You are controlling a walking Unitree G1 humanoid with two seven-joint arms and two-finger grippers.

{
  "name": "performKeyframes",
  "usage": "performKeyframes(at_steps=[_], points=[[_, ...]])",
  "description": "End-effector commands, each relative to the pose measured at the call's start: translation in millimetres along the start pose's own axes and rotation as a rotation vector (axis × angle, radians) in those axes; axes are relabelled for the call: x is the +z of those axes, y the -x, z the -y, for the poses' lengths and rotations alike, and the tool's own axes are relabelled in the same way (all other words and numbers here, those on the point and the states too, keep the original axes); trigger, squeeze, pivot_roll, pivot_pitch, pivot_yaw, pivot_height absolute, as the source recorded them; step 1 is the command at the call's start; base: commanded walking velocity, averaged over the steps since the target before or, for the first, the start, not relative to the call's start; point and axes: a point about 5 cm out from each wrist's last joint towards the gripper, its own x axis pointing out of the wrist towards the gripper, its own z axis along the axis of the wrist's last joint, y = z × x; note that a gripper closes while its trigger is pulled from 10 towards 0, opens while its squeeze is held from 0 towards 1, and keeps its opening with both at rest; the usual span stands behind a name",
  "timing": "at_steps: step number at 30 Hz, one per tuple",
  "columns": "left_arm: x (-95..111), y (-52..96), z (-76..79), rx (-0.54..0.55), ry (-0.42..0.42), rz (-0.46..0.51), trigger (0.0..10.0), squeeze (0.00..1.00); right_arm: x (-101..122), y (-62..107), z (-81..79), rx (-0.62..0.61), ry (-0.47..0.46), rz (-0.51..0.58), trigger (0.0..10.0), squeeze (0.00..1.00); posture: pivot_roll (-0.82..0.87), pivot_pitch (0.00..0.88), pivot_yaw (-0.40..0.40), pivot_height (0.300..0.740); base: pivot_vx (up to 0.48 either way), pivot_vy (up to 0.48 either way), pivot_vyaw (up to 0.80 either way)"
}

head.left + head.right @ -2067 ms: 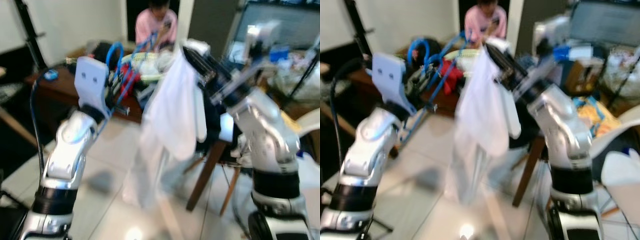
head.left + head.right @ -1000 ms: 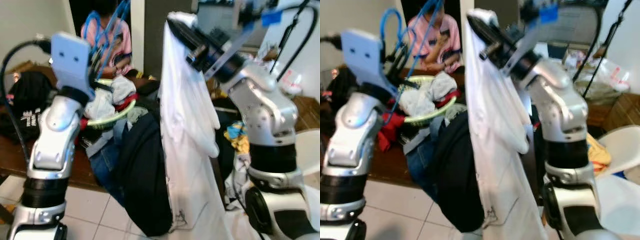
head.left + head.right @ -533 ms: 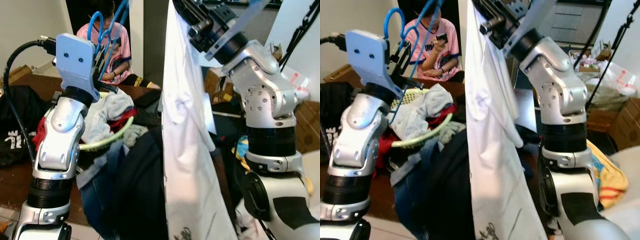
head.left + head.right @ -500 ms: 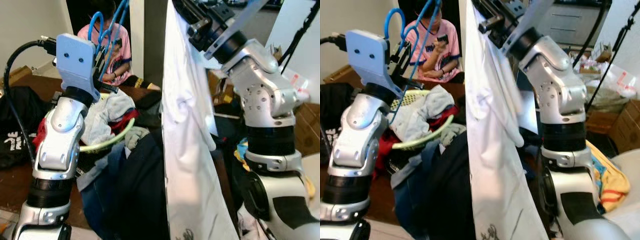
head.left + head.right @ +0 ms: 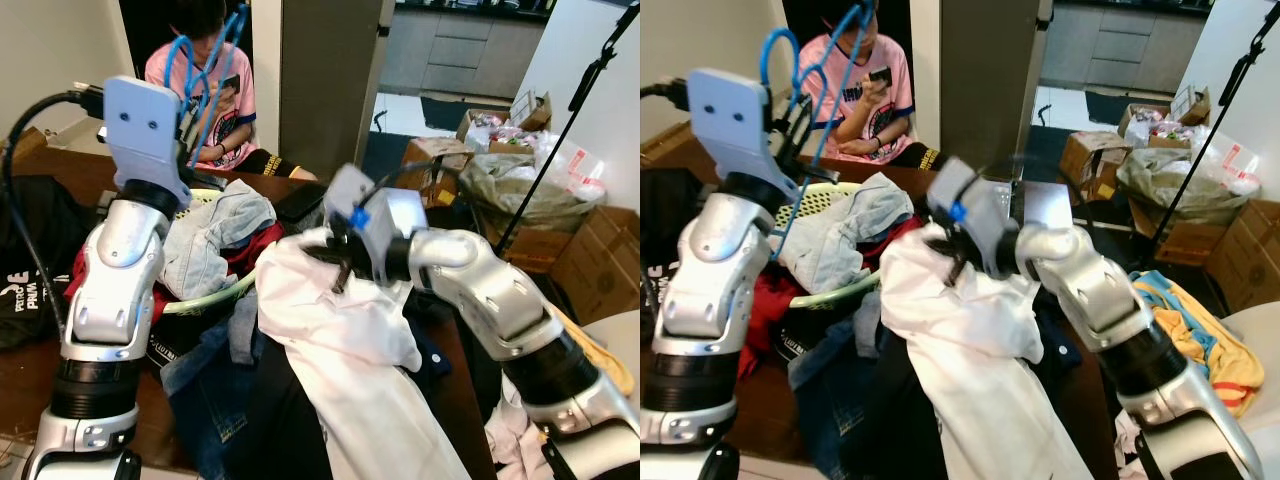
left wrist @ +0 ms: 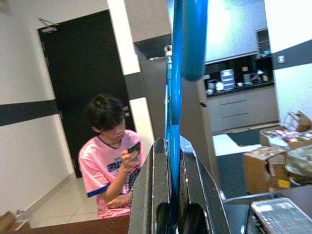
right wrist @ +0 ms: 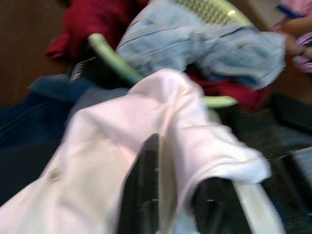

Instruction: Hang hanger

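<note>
1. The left gripper [image 6: 170, 195] is raised high above the basket [image 5: 215, 300], and its 2 fingers [image 6: 146, 195] are pressed narrow on the blue hanger [image 5: 805, 75].
2. The hanger stands upright out of this gripper, with its hook at the top, in front of the person [image 5: 855, 85] in pink.
3. The right gripper [image 7: 170, 195] is lower, just beside the basket on its right side, and it points down toward the pile of clothes.
4. A white shirt [image 5: 350, 370] lies beneath the right gripper; a fold of the cloth lies between its 2 fingers [image 7: 144, 190], which stand open around it.
5. The shirt lies spread over dark clothes [image 5: 260, 410] in front of the basket.
6. The basket is pale green and holds a light blue garment [image 5: 215, 235] and a red one [image 5: 765, 300].
7. It stands on a brown table [image 5: 25, 370].
8. The person sits behind the basket and holds a phone [image 5: 878, 75].
9. Cardboard boxes [image 5: 590, 260] and a filled plastic bag [image 5: 510, 180] are well apart from the basket, on the floor at the right.
</note>
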Motion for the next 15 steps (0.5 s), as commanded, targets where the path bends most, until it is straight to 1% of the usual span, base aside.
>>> performKeyframes(at_steps=[1,4,5,6,8,9,11,12,13,15], points=[[3.8,-2.5,2.5,-0.070,0.018,-0.003,10.0,0.00,-6.6,3.5,-8.9,0.053,0.030,-0.036,10.0,1.00,0.05,0.022,-0.047,0.740,0.000,0.000,0.00],[4.2,-2.6,3.2,-0.085,0.020,-0.004,10.0,0.00,-9.7,4.4,-11.4,0.061,0.043,-0.056,10.0,1.00,0.05,0.022,-0.047,0.740,0.000,0.000,0.00],[3.7,-3.6,2.3,-0.123,0.039,-0.022,10.0,0.00,-13.6,8.3,-13.8,0.078,0.049,-0.064,10.0,1.00,0.05,0.025,-0.047,0.740,0.000,0.000,0.00],[2.0,-5.8,-2.6,-0.168,0.107,-0.063,10.0,0.00,-15.2,14.9,-13.3,0.087,0.041,-0.051,10.0,1.00,0.05,0.027,-0.046,0.740,0.000,0.000,0.00],[2.0,-5.8,-2.6,-0.168,0.107,-0.063,10.0,0.00,-15.2,14.9,-13.3,0.087,0.041,-0.051,10.0,1.00,0.05,0.027,-0.046,0.740,0.000,0.000,0.00],[0.5,-7.3,-8.1,-0.229,0.151,-0.108,10.0,0.00,-15.7,23.0,-10.6,0.089,0.032,-0.031,10.0,1.00,0.05,0.028,-0.046,0.740,0.000,0.000,0.00],[0.5,-7.3,-8.1,-0.229,0.151,-0.108,10.0,0.00,-15.7,23.0,-10.6,0.089,0.032,-0.031,10.0,1.00,0.05,0.028,-0.046,0.740,0.000,0.000,0.00],[-1.7,-3.6,-16.0,-0.370,0.179,-0.181,10.0,0.00,-12.2,39.3,-4.8,0.089,0.008,0.029,10.0,1.00,0.05,0.030,-0.044,0.740,0.000,0.000,0.00],[-3.6,2.3,-27.9,-0.492,0.247,-0.269,10.0,0.00,-3.2,60.2,2.8,0.089,-0.029,0.136,10.0,1.00,0.05,0.030,-0.044,0.740,0.000,0.000,0.00],[-3.3,18.4,-42.7,-0.697,0.318,-0.373,10.0,0.00,13.8,94.8,9.8,0.119,-0.072,0.333,10.0,1.00,0.05,0.033,-0.043,0.740,0.000,0.000,0.00]])
